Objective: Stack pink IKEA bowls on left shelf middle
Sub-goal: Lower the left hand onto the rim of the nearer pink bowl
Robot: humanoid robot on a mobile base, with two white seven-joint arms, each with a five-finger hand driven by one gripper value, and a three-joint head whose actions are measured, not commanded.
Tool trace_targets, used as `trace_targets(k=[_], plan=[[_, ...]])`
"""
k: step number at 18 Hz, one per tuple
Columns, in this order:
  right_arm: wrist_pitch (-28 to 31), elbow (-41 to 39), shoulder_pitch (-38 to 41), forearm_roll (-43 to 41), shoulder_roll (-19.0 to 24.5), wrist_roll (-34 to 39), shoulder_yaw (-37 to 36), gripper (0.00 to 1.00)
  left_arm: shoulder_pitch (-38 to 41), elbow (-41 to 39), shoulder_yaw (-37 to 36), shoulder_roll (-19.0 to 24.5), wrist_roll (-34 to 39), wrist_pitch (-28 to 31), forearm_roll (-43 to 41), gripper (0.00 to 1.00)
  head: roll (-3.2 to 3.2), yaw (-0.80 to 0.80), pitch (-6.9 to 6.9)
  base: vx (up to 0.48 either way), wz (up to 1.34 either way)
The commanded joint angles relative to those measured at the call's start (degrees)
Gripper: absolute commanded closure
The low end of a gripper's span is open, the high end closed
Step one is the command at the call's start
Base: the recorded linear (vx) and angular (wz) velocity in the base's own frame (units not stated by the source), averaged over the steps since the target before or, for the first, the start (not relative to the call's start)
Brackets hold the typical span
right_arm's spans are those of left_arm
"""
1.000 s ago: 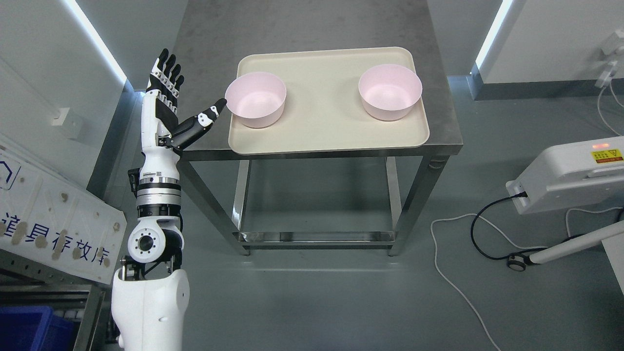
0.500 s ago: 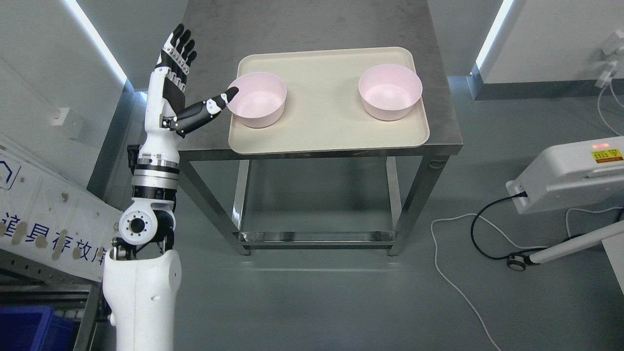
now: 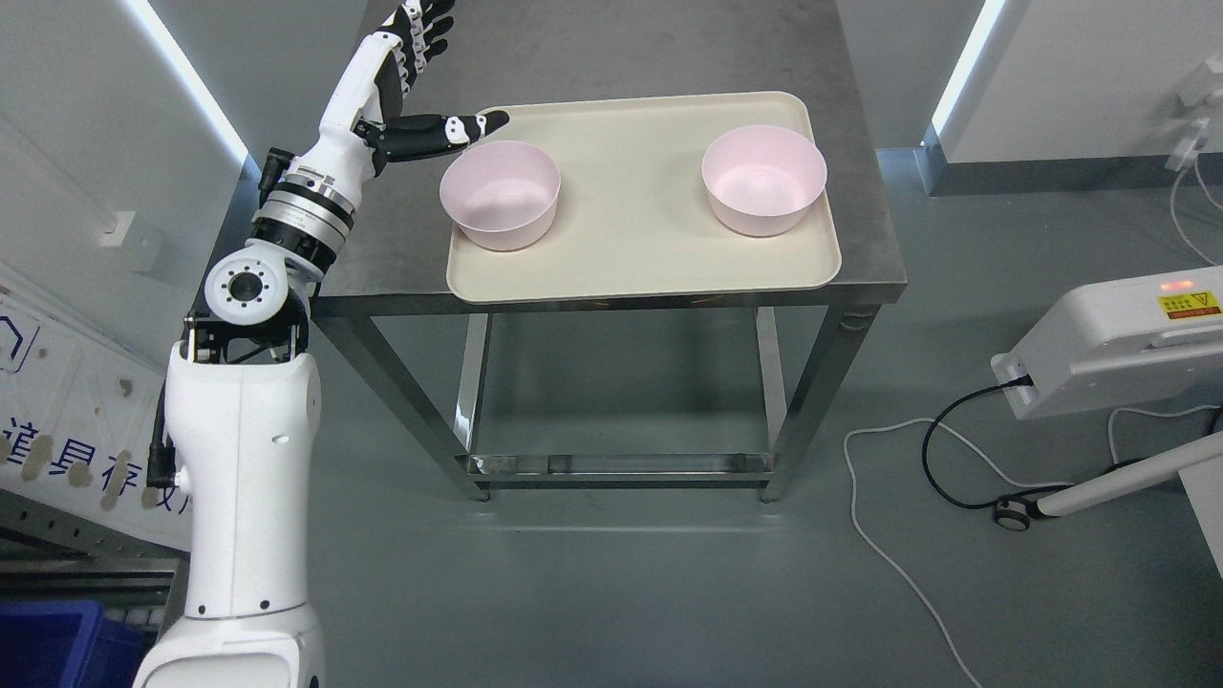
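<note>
Two pink bowls stand upright on a cream tray [image 3: 640, 258] on a steel table. The left bowl [image 3: 500, 194] is near the tray's left edge, the right bowl [image 3: 763, 179] near its right edge. My left hand [image 3: 435, 67] reaches over the table's far left, open, with the fingers stretched up past the top of the picture. Its thumb [image 3: 459, 127] points right, just above the far rim of the left bowl, and holds nothing. The right arm does not show.
The steel table [image 3: 860, 239] stands on open legs over a grey floor. A white machine [image 3: 1118, 334] with cables lies at the right. A white signboard [image 3: 57, 420] and a blue bin [image 3: 57, 645] sit at the lower left.
My left arm has stretched up and forward over the table. The hand has gone from beside the left bowl's near-left side to behind its far rim. Both bowls stay put.
</note>
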Motion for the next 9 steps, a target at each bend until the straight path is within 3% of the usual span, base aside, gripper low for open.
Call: trace_targets(k=[1,3,6,9], plan=[[-0.04,0.00,0.00,0.00,-1.00,-0.05,0.00,0.00,-5.83,20.09,-5.27,2.73,-1.23,3.40,-4.17,0.01,0.00,0.00,0.00,0.000,0.00],[-0.04,0.00,0.00,0.00,-1.00,-0.05,0.00,0.00,-6.80,20.55,-5.26,2.81,-1.84,7.71,-4.00,0.02,0.00,0.00,0.00,0.000,0.00],[-0.04,0.00,0.00,0.00,-1.00,-0.05,0.00,0.00,-7.42,20.46,-5.88,3.25,-5.00,7.81,-4.43,0.08,0.00,0.00,0.00,0.000,0.00],[-0.04,0.00,0.00,0.00,-1.00,-0.05,0.00,0.00,-8.39,20.63,-7.37,2.81,-5.45,7.73,-10.74,0.11,0.00,0.00,0.00,0.000,0.00]])
